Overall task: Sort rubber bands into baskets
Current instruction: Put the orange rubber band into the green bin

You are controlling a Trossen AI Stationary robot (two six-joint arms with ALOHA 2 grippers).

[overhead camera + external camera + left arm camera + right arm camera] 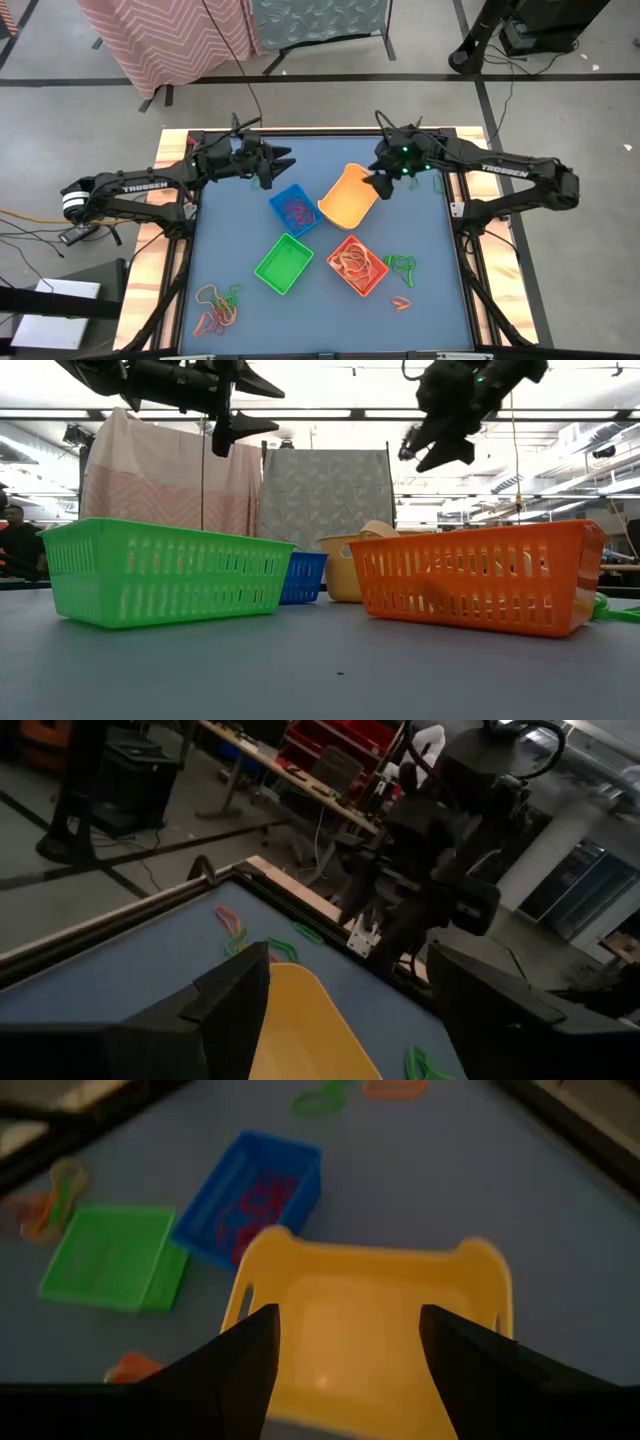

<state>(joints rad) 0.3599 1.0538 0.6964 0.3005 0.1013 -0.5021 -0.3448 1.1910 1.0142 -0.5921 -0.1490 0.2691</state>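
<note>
Four baskets stand on the blue table top: blue (295, 210) with red rubber bands in it, yellow (348, 196), green (284, 263), and orange (357, 265) with orange bands in it. Loose rubber bands lie in a heap at the near left (215, 305). Green ones (401, 265) and an orange one (401, 303) lie near the orange basket. My right gripper (345, 1370) hangs open high above the yellow basket (370, 1330), holding nothing. My left gripper (282, 160) is open and level, up in the air beyond the blue basket.
Wooden rails (175, 150) frame the table. More green and pink bands (305, 932) lie near the far right corner. Free blue surface lies along the near edge between the loose heap and the orange basket. Cloth-draped stands (170, 460) are behind the table.
</note>
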